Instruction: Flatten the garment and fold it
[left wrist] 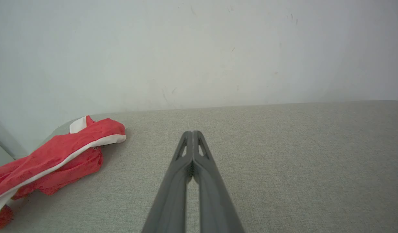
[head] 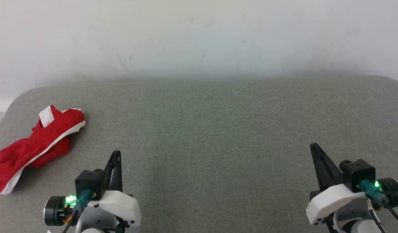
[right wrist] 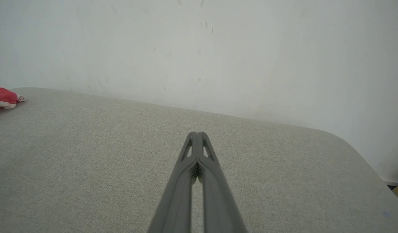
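Left gripper (head: 116, 152) is seen at seven o'clock of the head view, its two dark fingers pressed together right to the tips, and nothing is held between them. Right gripper (head: 314, 147) is mirrored at five o'clock, likewise closed tight and empty. The same bare, meeting tips are shown in each wrist view. Both are poised over the grey table (head: 218, 129), pointed toward the pale wall (head: 199, 38) at twelve o'clock.

And the garment (head: 37, 145)? It is found far out at nine o'clock of the table, close to the rounded left corner. It is well apart from the right gripper and near the left one, though not touched by it, lying at about ten o'clock from that gripper. It is bunched and twisted into a long red heap, with a white stripe along one fold and a white patch turned up at the far end. No print can be made out.

Nothing is flattened yet, so the task is judged to be at its very opening: the reach. Next, the left fingers would need to be opened, carried toward ten o'clock and closed on an edge. The heap could then be drawn to the table's middle, where both arms can be used for spreading.
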Robot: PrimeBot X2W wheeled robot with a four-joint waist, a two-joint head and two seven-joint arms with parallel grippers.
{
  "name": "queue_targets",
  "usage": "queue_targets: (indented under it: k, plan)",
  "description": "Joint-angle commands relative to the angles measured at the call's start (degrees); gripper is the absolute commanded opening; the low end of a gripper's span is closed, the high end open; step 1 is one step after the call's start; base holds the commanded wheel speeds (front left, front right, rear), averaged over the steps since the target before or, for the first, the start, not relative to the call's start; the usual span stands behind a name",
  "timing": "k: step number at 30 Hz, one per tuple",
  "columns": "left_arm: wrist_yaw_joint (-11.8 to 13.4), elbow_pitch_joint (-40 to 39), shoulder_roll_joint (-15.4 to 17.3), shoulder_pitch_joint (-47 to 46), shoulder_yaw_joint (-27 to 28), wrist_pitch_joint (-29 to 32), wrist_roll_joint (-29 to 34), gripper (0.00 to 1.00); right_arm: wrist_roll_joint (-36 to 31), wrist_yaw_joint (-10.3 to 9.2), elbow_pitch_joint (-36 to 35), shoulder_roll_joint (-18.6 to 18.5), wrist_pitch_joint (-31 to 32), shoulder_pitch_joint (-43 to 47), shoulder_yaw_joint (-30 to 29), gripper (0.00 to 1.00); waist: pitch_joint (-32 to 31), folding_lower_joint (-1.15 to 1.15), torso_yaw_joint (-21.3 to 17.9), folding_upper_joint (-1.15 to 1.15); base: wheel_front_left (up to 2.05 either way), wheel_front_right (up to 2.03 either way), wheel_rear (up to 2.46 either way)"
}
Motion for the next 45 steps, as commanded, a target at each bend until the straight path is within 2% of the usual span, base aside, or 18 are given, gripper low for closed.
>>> queue_targets:
  k: [1,2,3,27,45]
  plan:
    - [0.00,0.00,0.00,0.00,0.00,-0.01,0.00,1.00,0.01,0.00,0.00,0.00,-0.01,0.00,0.00,1.00,0.00,0.00,0.00,0.00,0.00,0.00,0.00]
    - [0.03,0.02,0.00,0.02,-0.05,-0.02,-0.01,0.00,0.00,-0.07,0.06,0.01,-0.01,0.04,0.00,0.00,0.00,0.00,0.00,0.00,0.00,0.00,0.00]
    - [0.03,0.05,0.00,0.02,-0.06,-0.02,-0.01,1.00,0.00,-0.07,0.09,0.01,-0.03,0.07,0.01,1.00,0.00,0.00,0.00,0.00,0.00,0.00,0.00]
    - [0.67,1.22,0.01,-0.08,-1.44,-2.71,-0.39,1.00,0.94,-0.01,0.26,-0.01,-2.72,-0.01,0.15,1.00,0.18,0.00,0.58,0.00,0.00,0.00,0.00]
    - [1.21,2.04,0.25,-0.13,-2.14,-4.86,-0.63,1.00,0.92,0.05,0.19,-0.02,-4.86,0.00,1.28,1.00,0.25,0.00,5.20,0.00,0.00,0.00,0.00]
